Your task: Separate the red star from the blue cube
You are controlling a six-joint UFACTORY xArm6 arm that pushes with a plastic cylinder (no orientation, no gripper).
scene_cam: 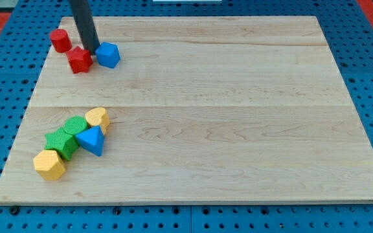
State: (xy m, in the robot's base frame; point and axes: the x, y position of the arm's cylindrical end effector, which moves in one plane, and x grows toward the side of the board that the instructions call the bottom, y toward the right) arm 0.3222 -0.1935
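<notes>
Pale wooden surface sits on blue pegboard w/ holes; red mat at the corners. No claw here, just a dark rod, holding nothing; its tip is wedged btwn red star block and blue cube block, view's top left. Gap's barely opened, so separation is just started, most left.

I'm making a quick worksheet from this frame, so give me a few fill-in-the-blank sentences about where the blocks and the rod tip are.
1. My tip sits between the red star and the ____ cube.
2. The red cylinder lies toward the view's ____ of the red star.
3. The blue triangular block lies in the cluster at the view's lower ____.
4. That cluster holds two green blocks and two ____ blocks.

Missing words: blue; left; left; yellow
</notes>
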